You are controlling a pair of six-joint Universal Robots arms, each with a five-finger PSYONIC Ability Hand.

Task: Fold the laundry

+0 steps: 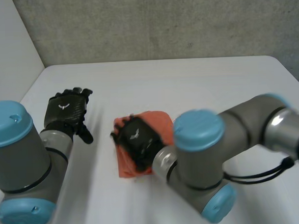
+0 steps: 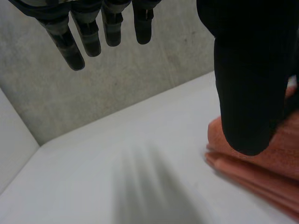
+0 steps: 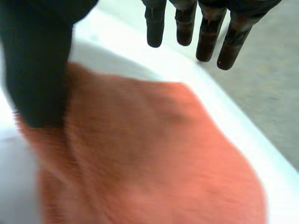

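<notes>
Clearly the orange cloth [image 1: 159, 122] sits near the middle of the white bench [image 1: 197, 81], already folded into a small layered stack, its stacked edges plain in the left wrist view. The right hand [image 1: 137, 140] hovers over it with fingers straight and spread, gripping nothing; whether the palm touches the cloth cannot be told. The left hand [image 1: 67, 111] hangs open to the left, apart from the cloth and empty. The step looks like a final flattening — best done with a flat palm pressing straight down, so the layers do not slide out of line.
</notes>
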